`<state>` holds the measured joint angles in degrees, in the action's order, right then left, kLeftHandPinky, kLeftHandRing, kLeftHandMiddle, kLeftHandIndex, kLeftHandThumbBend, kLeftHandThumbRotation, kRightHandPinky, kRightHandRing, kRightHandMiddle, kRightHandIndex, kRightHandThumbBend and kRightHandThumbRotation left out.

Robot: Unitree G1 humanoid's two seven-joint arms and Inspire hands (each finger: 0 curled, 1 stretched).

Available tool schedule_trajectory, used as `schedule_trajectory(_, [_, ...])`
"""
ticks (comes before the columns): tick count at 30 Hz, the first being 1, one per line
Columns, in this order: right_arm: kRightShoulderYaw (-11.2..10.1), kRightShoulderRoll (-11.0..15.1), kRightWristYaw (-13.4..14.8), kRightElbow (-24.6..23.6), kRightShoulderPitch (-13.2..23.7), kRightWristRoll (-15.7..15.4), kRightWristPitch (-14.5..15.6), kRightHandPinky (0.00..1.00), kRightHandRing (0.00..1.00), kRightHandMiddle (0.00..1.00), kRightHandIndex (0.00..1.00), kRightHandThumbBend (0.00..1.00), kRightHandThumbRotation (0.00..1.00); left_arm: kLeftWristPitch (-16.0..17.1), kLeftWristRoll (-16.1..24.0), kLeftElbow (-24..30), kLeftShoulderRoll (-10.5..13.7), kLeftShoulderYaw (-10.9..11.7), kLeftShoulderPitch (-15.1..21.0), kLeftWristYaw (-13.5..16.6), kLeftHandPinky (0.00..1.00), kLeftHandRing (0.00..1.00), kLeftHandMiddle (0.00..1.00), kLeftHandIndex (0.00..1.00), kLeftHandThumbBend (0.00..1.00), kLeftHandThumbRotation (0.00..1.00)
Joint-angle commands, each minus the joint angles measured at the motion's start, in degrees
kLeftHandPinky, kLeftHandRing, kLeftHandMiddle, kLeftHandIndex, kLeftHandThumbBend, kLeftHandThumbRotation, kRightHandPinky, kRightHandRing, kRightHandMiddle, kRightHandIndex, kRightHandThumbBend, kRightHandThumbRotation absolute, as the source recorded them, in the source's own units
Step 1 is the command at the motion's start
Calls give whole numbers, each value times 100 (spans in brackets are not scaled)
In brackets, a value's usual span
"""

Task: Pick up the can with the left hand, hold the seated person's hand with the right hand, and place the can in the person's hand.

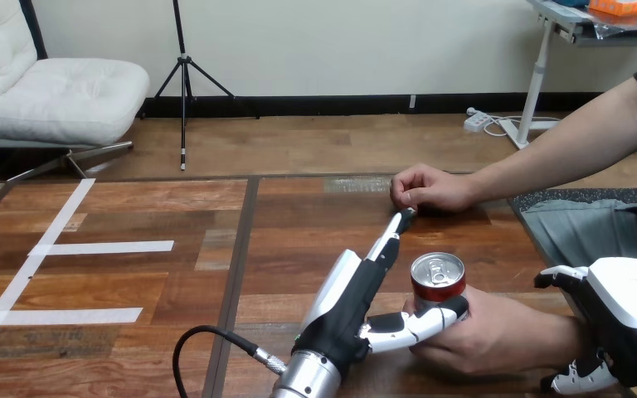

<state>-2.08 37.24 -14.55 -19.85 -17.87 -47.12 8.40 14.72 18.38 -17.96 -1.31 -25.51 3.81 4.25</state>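
Observation:
A red can with a silver top stands upright in the person's hand low on the table, right of centre. My left hand lies just left of it. Its fingers stretch straight up and to the right, apart from the can, and its thumb rests across the can's side. My right hand is at the lower right, with its thumb above and its fingers below the person's wrist, open round it.
The person's other hand rests as a fist on the wooden table at the far middle, just beyond my left fingertips. White tape strips mark the table's left part. A black cable loops beside my left forearm.

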Motion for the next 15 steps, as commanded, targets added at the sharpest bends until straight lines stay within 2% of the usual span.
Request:
schedule_trajectory(1, [-127,-123,119,-244,157,47,50,75,83,84,80,83,0,61,-71,307,-22,188,90,-5,100,100,100,100,52,37])
schedule_trajectory(9, [-170,-194,93,-326,137,85,50,76,84,85,81,83,0,152,-69,304,33,270,68,-46,100,100,100,100,52,39])
schedule_trajectory(15, [-224,-252,111,-433,85,197,27,78,86,86,83,80,5,188,-71,336,58,320,32,-88,100,100,100,100,53,43])
